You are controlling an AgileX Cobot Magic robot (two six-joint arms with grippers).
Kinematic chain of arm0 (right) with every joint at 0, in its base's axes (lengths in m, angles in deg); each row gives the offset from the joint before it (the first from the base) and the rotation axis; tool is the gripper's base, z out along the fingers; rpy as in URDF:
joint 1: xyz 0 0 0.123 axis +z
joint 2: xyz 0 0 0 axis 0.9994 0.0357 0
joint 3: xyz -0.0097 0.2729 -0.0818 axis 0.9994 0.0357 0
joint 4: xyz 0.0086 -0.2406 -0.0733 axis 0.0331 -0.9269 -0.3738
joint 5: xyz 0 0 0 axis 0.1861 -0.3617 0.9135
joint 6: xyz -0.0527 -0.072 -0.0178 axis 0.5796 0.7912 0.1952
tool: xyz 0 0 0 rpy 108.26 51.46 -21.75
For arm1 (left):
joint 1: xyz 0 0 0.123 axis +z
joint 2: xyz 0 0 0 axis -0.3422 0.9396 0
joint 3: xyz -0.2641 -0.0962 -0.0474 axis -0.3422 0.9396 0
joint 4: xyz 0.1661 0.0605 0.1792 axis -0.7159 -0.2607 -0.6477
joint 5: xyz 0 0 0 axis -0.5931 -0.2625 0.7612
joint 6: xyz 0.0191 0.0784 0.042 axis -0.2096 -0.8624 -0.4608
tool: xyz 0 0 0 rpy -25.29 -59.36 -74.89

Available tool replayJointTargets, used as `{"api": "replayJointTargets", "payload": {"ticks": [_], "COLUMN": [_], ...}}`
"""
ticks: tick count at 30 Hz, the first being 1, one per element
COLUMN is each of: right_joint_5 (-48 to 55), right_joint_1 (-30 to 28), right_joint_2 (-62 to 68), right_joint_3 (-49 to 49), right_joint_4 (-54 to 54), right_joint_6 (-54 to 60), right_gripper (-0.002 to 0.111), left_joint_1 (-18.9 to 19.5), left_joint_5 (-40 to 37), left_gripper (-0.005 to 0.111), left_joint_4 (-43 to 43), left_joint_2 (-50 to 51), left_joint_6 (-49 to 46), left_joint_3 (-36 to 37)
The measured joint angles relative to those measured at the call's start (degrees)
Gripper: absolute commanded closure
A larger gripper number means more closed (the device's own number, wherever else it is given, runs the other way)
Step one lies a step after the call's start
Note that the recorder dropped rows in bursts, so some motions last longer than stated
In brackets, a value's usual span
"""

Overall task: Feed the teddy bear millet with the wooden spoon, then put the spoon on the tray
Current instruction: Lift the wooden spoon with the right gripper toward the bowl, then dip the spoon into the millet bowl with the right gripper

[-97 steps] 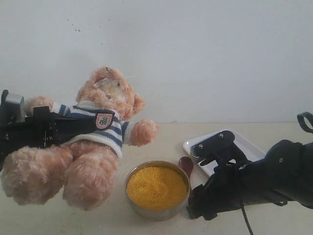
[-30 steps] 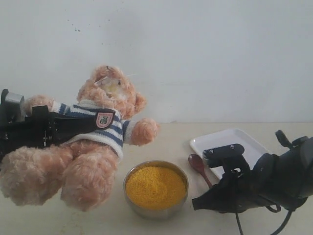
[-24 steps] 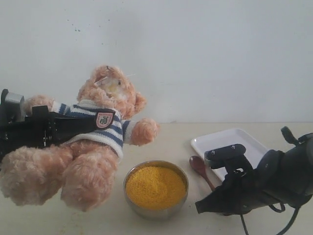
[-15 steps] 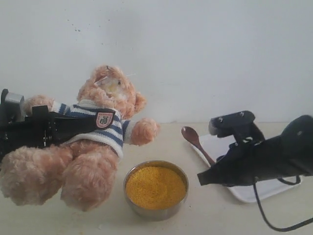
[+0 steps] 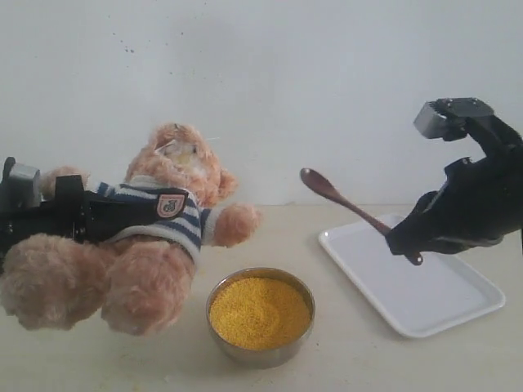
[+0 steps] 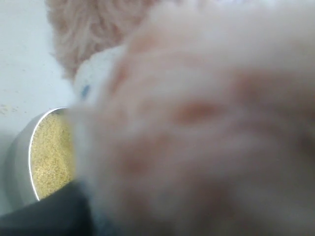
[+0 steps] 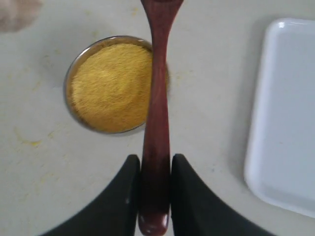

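A plain pale wall (image 5: 327,90) backs a smooth beige counter (image 5: 163,367) dusted with a few yellow grains. The teddy bear (image 5: 155,253), shaggy light-brown plush in a navy-and-white striped knit shirt with a shield badge, leans back on the left. The left pincer (image 5: 135,215), matte black, clamps across its chest. Just beside its feet stands a round steel bowl (image 5: 261,356) filled with fine, granular yellow millet (image 5: 260,313). The right pincer (image 5: 406,242) pinches the slim handle of the wooden spoon (image 5: 343,198). The spoon is glossy reddish-brown and is held in the air, its oval end tilted up toward the bear. Under that pincer lies the tray (image 5: 433,302), flat, white and round-cornered with a low rim.
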Motion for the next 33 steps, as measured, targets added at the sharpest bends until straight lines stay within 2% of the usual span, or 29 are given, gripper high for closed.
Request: {"api": "replayJointTargets", "payload": {"ticks": [6, 13, 18, 22, 23, 25, 29, 33], "right_joint_5": [4.2, 3.7, 3.4, 4.3, 4.9, 5.1, 5.0, 5.1], "right_joint_1": [7.9, 15.9, 24.3, 34.6, 37.9, 41.4, 48.2, 49.3], "right_joint_2": [-0.5, -0.5, -0.5, -0.5, -0.5, -0.5, 0.5, 8.8], "right_joint_3": [0.0, 0.0, -0.1, -0.1, -0.1, -0.1, -0.3, -2.7], "right_joint_4": [-8.2, -27.8, -40.8, -59.2, -72.6, -86.6, -89.6, -99.0], "right_joint_6": [-0.6, -13.0, -21.6, -32.1, -40.6, -50.3, -45.6, -43.1], "right_gripper": [0.108, 0.108, 0.108, 0.108, 0.108, 0.108, 0.108, 0.108], "left_joint_1": [2.9, 9.2, 10.1, 10.1, 10.1, 10.1, 10.1, 10.1], "left_joint_5": [-1.1, -1.5, -2.1, -2.1, -2.1, -2.1, -2.1, -2.1], "left_gripper": [0.103, 0.103, 0.103, 0.103, 0.103, 0.103, 0.103, 0.103], "left_joint_4": [0.5, 3.4, 2.4, 2.2, 2.2, 2.2, 3.4, 4.3], "left_joint_2": [0.0, 0.0, 0.0, 0.0, 0.0, 0.0, 0.0, 0.0], "left_joint_6": [1.3, -2.1, -2.5, -2.7, -2.8, -3.1, -5.6, -6.6], "left_joint_3": [0.0, 0.0, 0.0, 0.0, 0.0, 0.0, 0.0, 0.0]}}
